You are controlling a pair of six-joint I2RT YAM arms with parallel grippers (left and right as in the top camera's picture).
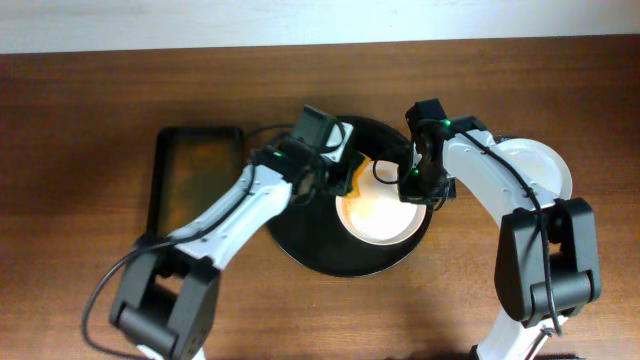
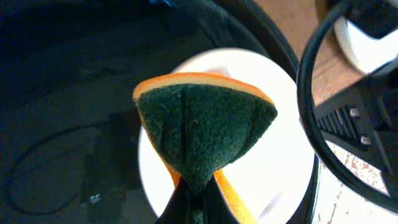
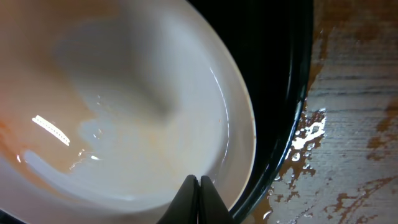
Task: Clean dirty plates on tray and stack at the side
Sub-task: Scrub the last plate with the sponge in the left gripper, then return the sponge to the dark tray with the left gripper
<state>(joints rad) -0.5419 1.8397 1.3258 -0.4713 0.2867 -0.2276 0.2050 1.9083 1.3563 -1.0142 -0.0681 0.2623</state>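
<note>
Left claw (image 2: 196,196): pinching sponge (image 2: 205,121)
Right claw (image 3: 198,193): pressed together over plate (image 3: 124,93) rim
Relation: plate directly beneath sponge, centre of left wrist view

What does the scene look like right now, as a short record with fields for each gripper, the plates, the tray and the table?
left gripper: shut on sponge, green side up, over the dirty plate
right gripper: shut on the dirty plate's rim
dirty plate: on the black tray, orange smears inside
side plate: white, on the table right of the tray
table: wet patches beside the tray
</note>
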